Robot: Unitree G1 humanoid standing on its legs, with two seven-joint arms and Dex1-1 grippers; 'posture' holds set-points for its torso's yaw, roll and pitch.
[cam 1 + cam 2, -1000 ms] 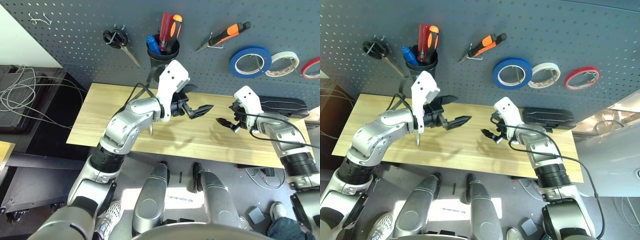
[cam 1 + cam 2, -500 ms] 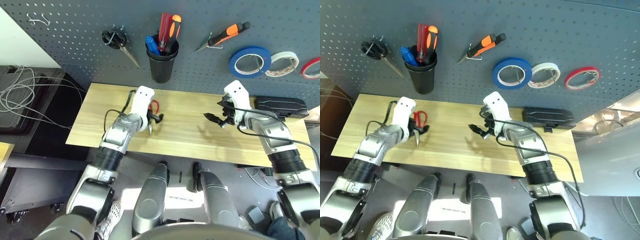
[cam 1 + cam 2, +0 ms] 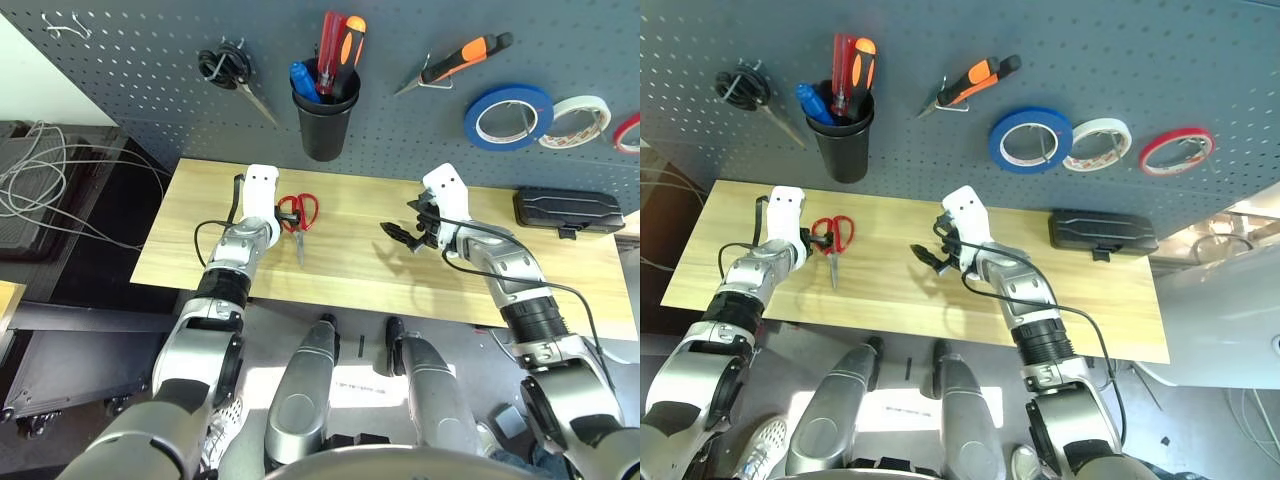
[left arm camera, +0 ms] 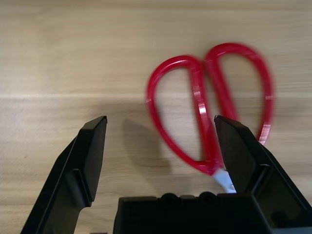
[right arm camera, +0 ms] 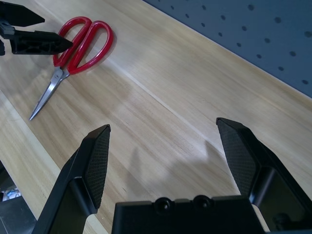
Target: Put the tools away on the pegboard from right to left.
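Red-handled scissors point(image 3: 300, 210) lie flat on the wooden table point(image 3: 350, 270), blades pointing toward the front edge. My left gripper point(image 3: 288, 214) is open and low at the handles. In the left wrist view one red loop point(image 4: 180, 112) lies between the fingers point(image 4: 92, 146). My right gripper point(image 3: 400, 222) hovers open and empty over the table's middle, aimed toward the scissors point(image 5: 80, 44). On the pegboard point(image 3: 150, 110) hang the blue tape roll point(image 3: 508, 116) and the orange-and-black pliers point(image 3: 455, 62). The blue-handled screwdriver point(image 3: 303, 80) stands in the black cup point(image 3: 325, 125).
Black-handled scissors point(image 3: 228, 70) hang at the pegboard's left. White tape point(image 3: 578, 108) and red tape point(image 3: 630, 130) hang to the right of the blue roll. Red and orange screwdrivers share the cup. A black case point(image 3: 567, 210) lies at the table's back right.
My left arm came down from in front of the cup to the table, beside the scissors' handles. My right gripper moved left toward the table's middle. Both stayed open.
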